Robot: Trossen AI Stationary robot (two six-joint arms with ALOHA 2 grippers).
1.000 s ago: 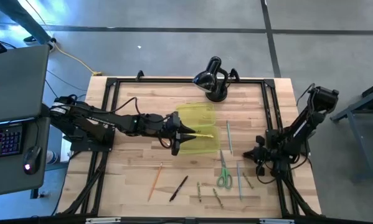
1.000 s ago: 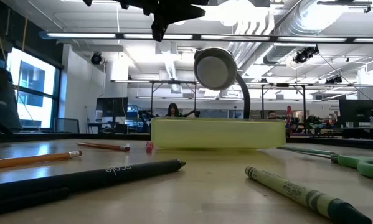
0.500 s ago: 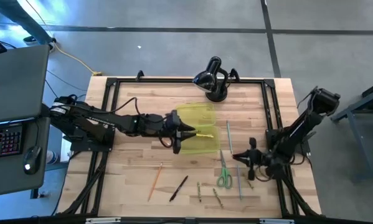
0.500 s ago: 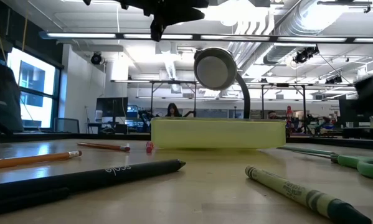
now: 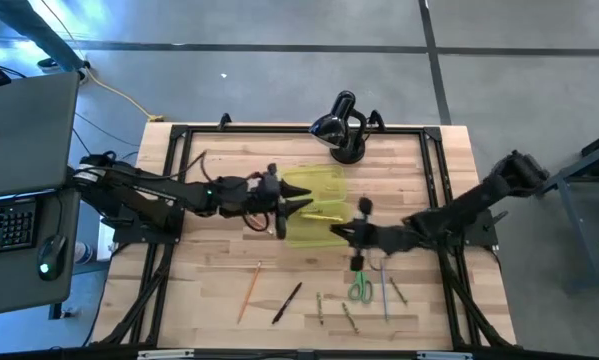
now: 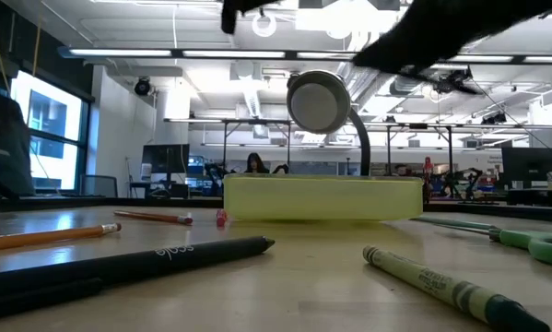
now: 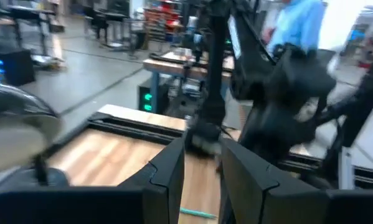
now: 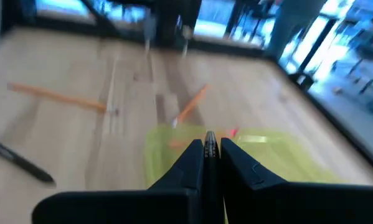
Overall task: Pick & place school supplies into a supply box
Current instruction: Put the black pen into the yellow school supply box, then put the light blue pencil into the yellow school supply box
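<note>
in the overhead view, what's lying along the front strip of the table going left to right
orange pencil → black pen → green-handled scissors → blue pen

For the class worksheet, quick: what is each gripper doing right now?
Left gripper: fingers slightly apart, holding nothing visible, over the supply box.
Right gripper: shut, empty, at the box's near edge.

Two dark jointed arms [image 5: 149, 190] (matte black); tapered fingers [image 8: 192, 163].
</note>
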